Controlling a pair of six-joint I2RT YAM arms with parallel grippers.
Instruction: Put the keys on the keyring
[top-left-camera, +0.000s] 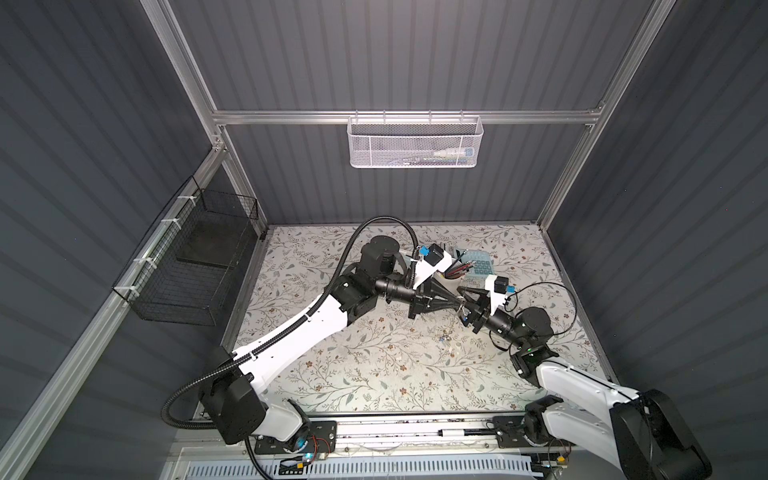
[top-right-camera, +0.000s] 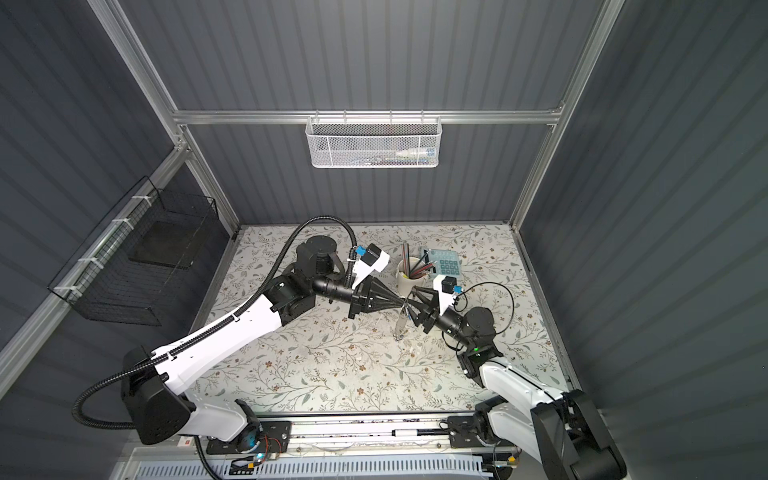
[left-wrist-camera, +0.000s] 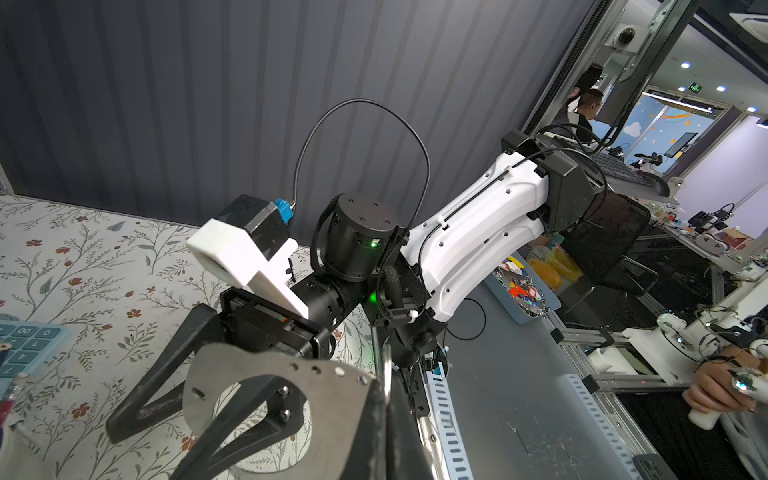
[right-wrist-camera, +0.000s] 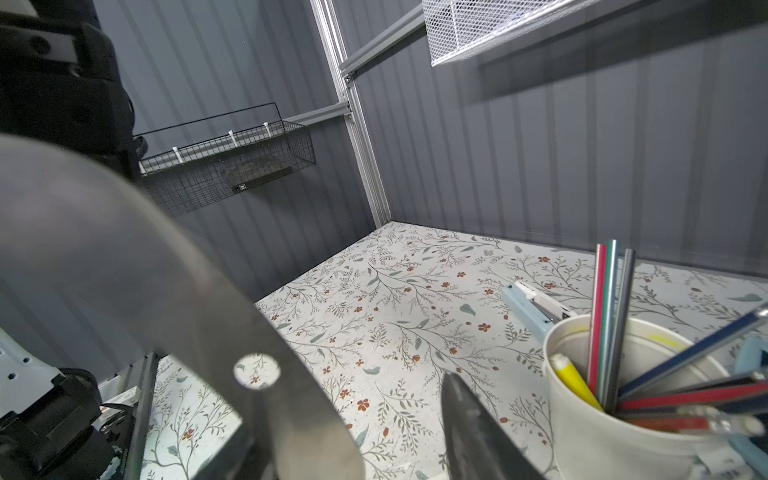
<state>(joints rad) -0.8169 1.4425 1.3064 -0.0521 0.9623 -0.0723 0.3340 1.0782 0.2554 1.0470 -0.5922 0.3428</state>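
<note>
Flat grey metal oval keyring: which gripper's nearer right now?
Left. The left gripper is shut on the rim of the flat grey metal oval keyring; the right gripper faces it, jaws apart at the opposite edge, contact unclear.

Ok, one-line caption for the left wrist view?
Left hand clamps the flat grey keyring by its rim while the open right hand straddles its far side above the floral table.

Keyring (right-wrist-camera: 124, 257): blurred in the right wrist view and running off the frame edge. Specks (top-left-camera: 446, 339) on its near side in a top view: too small to identify. Stapler (right-wrist-camera: 530, 309): one end hidden behind cup (right-wrist-camera: 602, 415); cup base cut off. Calculator (left-wrist-camera: 25, 345): cut by frame edge.
</note>
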